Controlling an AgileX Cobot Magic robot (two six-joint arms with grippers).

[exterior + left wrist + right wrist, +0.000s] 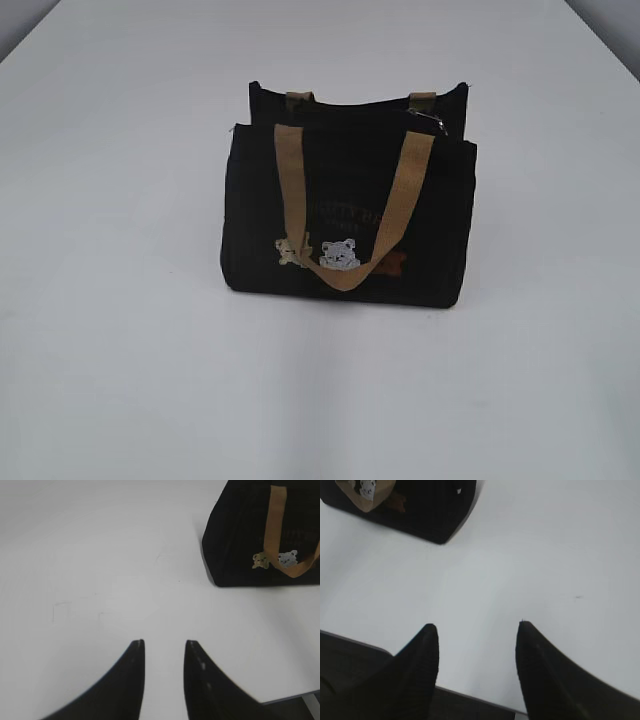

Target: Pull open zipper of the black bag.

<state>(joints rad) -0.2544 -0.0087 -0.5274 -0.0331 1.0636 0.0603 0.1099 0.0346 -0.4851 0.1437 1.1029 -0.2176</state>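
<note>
The black bag stands upright on the white table. Its zipper ring sits at the bag's top right corner. The left gripper and right gripper hang near the bag, jaws apart, holding nothing.

The left gripper is seen with its jaws a little apart and nothing held. The right gripper is spread wider, also empty.
</note>
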